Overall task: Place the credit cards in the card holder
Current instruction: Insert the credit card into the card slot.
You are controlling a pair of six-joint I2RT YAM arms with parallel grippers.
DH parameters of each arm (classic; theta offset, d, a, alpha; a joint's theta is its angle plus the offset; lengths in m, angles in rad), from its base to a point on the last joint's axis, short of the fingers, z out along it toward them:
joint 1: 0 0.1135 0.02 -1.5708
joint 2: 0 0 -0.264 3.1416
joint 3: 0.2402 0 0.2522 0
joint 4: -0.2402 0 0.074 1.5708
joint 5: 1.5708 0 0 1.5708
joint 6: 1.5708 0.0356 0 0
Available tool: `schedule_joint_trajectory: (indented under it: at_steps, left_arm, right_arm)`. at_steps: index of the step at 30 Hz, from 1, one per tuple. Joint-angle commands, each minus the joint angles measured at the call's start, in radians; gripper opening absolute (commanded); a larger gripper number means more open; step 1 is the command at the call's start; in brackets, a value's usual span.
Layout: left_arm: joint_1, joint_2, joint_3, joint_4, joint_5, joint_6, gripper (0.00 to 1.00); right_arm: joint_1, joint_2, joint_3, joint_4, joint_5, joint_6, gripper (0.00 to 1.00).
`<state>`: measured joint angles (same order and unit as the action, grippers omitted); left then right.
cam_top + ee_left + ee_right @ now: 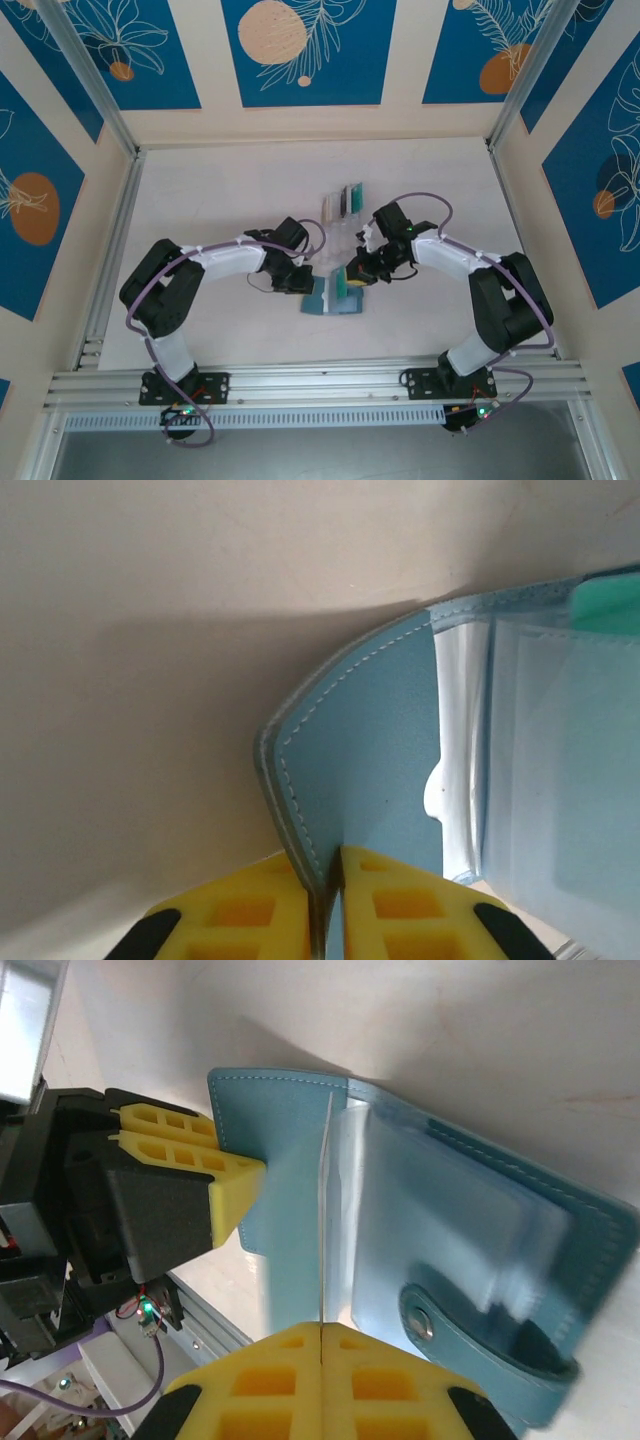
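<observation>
Card holder (330,300) lies open on the table (230,200), between the two arms and towards the front edge.

Left gripper (328,858): jaws all but closed, pinching the outer rim of the cover flap (370,770) and lifting it so that it curls off the surface.

Right gripper (320,1332): jaws fully together on a teal-green credit card (608,600). Its own camera sees the card edge-on, as a thin pale line standing over the see-through pockets (470,1210). Whether the card's leading edge has entered a pocket mouth cannot be told.

Further cards (345,200) stand in the clear rack (338,212), close behind the wallet.

Risks, as judged:
- The hold on the flap is at its very rim. A slight loosening would let it fall back over the pockets.
- The card meets soft film at a steep angle. It may slide over a pocket, buckle the film, or push the whole wallet across the table.
- The snap strap (470,1345) lies just beside the pockets and could catch the card.
- The two grippers work close together, so contact between their fingers is possible
</observation>
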<state>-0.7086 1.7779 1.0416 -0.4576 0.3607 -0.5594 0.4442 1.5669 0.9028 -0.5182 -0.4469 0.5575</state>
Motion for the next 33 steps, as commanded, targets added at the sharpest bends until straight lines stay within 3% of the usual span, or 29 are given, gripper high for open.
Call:
schedule_joint_trajectory:
  at_steps: [1,15,21,27,33]
  left_arm:
    - [0.011,-0.005,-0.022,0.019,0.029,-0.027,0.15]
    - [0.069,-0.115,-0.082,0.002,0.05,-0.053,0.32]
    - [0.1,-0.19,-0.071,-0.062,0.035,-0.038,0.34]
    - [0.066,-0.209,0.055,-0.135,0.01,0.0,0.24]
    - [-0.012,-0.114,0.149,-0.143,0.025,0.015,0.1]
  right_arm:
    - [0.029,0.037,-0.009,0.026,-0.044,0.031,0.0]
    - [0.043,0.06,0.006,-0.038,0.071,0.018,0.0]
    - [0.049,0.063,-0.001,-0.038,0.084,0.018,0.0]
    - [0.059,0.062,-0.001,-0.048,0.105,0.016,0.0]
    - [0.062,0.064,0.004,-0.051,0.106,0.015,0.0]
